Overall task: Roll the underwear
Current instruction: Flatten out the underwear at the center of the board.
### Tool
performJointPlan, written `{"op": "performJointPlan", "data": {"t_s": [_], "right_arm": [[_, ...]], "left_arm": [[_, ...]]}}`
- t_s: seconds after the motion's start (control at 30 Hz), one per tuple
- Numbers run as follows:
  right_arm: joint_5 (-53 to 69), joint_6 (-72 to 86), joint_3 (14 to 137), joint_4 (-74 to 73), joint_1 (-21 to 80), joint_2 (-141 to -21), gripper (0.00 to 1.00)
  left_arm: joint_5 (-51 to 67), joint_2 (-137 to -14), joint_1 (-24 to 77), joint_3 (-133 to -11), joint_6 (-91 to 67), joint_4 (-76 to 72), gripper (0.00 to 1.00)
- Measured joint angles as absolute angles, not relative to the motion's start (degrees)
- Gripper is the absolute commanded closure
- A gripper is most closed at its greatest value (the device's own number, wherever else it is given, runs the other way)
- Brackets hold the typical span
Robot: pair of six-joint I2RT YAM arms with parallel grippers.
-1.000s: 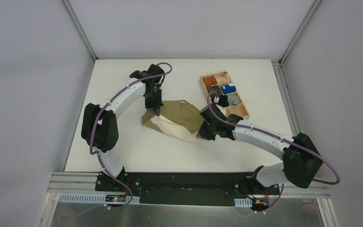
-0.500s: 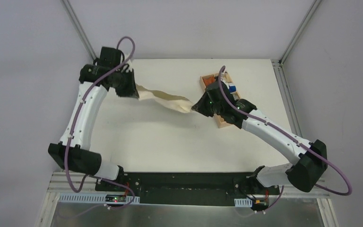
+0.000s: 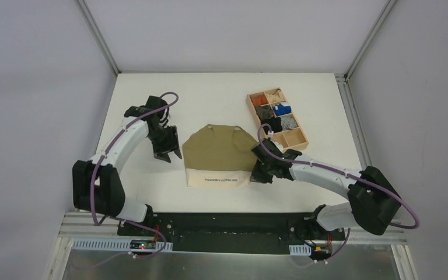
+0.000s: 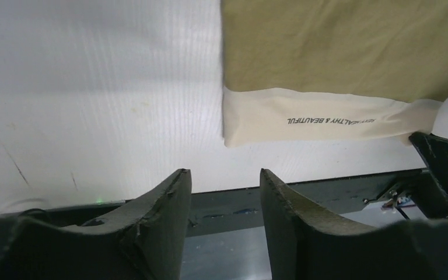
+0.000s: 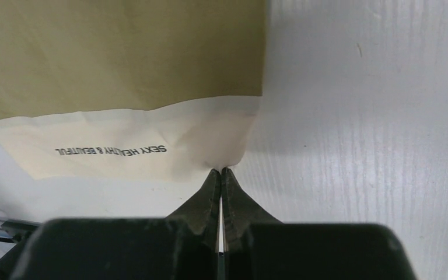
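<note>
I am looking down on a white desk (image 3: pixel 151 192) boxed in by pale walls, with the two white and black arms reaching up from its near edge. The olive-khaki underwear (image 3: pixel 219 149) lies spread flat near the middle of the desk, between the arms, its rounded end pointing away from me. Its cream waistband (image 3: pixel 219 178) runs along the near side, and a line of small dark lettering (image 5: pixel 111 150) shows on it. To the right and farther back, close beside the garment, sits a wooden tray (image 3: pixel 294 137) split into small compartments. They hold little fabric bundles, among them an orange one (image 3: pixel 259 98), a blue one (image 3: pixel 282 108) and a black one (image 3: pixel 275 123). The left arm (image 3: pixel 125 137) bends in from the left side. Its left tool (image 3: pixel 171 156) hangs just beside the garment's left edge, apart from the cloth. In the left wrist view its fingers (image 4: pixel 169 198) stand partly spread with nothing between them, only bare desk and the near rail. The right arm (image 3: pixel 326 174) lies low across the right side of the desk. Its right tool (image 3: pixel 252 178) sits at the waistband's right corner. In the right wrist view the two fingertips (image 5: pixel 211 181) are pressed together, pinching the very tip of that cream corner, and the cloth puckers slightly toward them.
</note>
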State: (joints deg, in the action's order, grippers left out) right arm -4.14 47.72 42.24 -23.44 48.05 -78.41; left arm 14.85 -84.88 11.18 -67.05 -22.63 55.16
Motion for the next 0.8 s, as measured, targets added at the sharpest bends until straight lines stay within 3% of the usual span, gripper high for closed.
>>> {"op": "performJointPlan", "data": {"t_s": [0.13, 0.33, 0.6, 0.7, 0.8], "right_arm": [[-4.3, 48.1, 42.2, -22.1, 48.1, -77.2, 1.00], [-4.2, 48.8, 42.2, -21.1, 48.1, -77.1, 1.00], [-4.1, 49.3, 42.2, -20.1, 48.1, -77.1, 1.00], [-4.1, 49.5, 42.2, -20.0, 48.1, -77.1, 1.00], [-4.1, 49.5, 42.2, -20.0, 48.1, -77.1, 1.00]], "left_arm": [[14.4, -76.1, 11.8, -58.1, -27.9, 53.2, 0.51], [14.7, -67.0, 20.9, -43.5, -38.8, 46.9, 0.46], [14.2, -67.1, 23.7, -34.6, -47.6, 34.9, 0.54], [13.8, -69.5, 23.7, -34.5, -48.5, 31.1, 0.65], [13.3, -73.6, 23.7, -34.5, -48.8, 27.4, 0.95]]}}
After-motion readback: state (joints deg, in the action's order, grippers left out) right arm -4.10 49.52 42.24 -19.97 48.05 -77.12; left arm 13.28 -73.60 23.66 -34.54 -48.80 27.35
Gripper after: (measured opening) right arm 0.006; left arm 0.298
